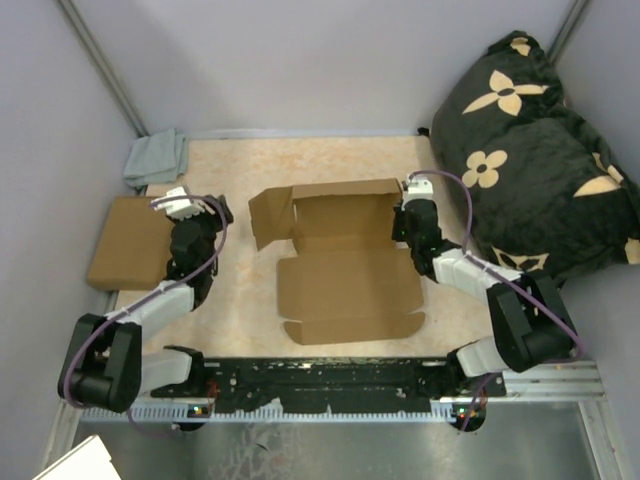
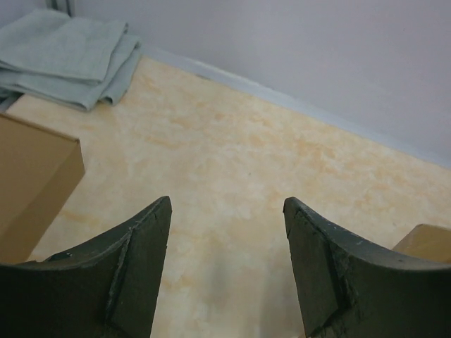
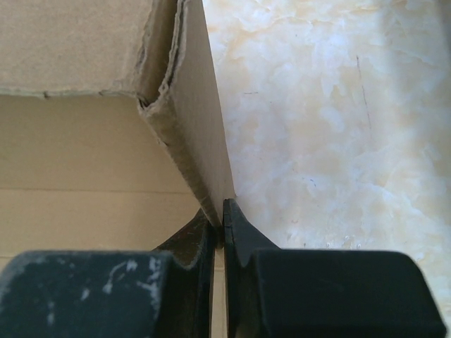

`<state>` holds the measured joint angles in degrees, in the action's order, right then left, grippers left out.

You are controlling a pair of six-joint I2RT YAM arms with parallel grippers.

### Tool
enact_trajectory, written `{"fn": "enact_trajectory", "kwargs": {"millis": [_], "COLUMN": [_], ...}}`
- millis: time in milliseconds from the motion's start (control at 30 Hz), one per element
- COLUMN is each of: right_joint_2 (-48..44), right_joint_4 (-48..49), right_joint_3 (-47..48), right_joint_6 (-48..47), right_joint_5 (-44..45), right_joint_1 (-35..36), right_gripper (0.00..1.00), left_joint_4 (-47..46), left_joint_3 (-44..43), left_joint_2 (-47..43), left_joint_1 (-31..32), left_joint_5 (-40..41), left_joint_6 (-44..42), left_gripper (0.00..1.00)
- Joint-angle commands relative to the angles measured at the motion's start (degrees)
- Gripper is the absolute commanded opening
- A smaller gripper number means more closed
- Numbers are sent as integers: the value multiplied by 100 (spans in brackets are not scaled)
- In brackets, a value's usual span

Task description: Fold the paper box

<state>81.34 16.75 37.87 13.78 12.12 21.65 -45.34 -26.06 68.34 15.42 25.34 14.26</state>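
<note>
Beside a flowered cushion [image 1: 530, 150], right pincer [image 3: 223, 211] clamping paper box [image 1: 345, 285] wall, left pincer [image 2: 225, 208] wide near grey cloth [image 1: 155, 158]

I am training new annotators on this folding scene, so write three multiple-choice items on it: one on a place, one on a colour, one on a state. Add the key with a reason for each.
1. Where on the table does the grey cloth lie?
A. far left corner
B. centre
C. near right corner

2. What colour is the pillow?
A. plain white
B. black with tan flowers
C. red with stripes

3. How is the right claw?
A. wide open over bare table
B. shut on the cloth
C. shut on the right wall of the paper box

Key:
1 A, the top view shows it by the far wall on the left.
2 B, its black cover bears tan flower shapes.
3 C, the right wrist view shows both fingers pinching the upright cardboard wall.
</note>
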Motion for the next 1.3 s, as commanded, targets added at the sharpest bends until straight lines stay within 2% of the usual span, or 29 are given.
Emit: {"fn": "enact_trajectory", "kwargs": {"millis": [0, 267, 367, 467, 633, 833, 1133, 1267], "right_joint_2": [-293, -319, -355, -333, -322, -226, -269, -277], "right_joint_4": [-3, -247, -296, -431, -456, -497, -418, -381], "right_joint_3": [19, 141, 163, 241, 311, 346, 294, 287], "right_joint_6": [99, 30, 46, 16, -6, -32, -68, -69], "right_joint_5": [-217, -695, -745, -746, -807, -977, -1269, -1336], "right_joint_1": [-63, -153, -204, -248, -283, -298, -295, -294], "right_gripper": [0, 0, 0, 0, 0, 0, 0, 0], "left_joint_4": [-975, -3343, -4062, -4663, -4730, -4977, -4715, -3879], "left_joint_3": [332, 474, 681, 1047, 1406, 1244, 830, 646], "left_joint_2": [406, 2042, 2280, 2285, 2019, 2379, 2684, 2393], "left_joint_1": [-587, -760, -760, -759, -684, -343, 180, 441], "left_joint_5": [-1367, -4123, -4761, -5034, -5561, -6036, -5883, -5513], "left_joint_6": [953, 1253, 1463, 1586, 1649, 1752, 1475, 1049], "left_gripper": [71, 68, 63, 61, 60, 58, 54, 53]}}
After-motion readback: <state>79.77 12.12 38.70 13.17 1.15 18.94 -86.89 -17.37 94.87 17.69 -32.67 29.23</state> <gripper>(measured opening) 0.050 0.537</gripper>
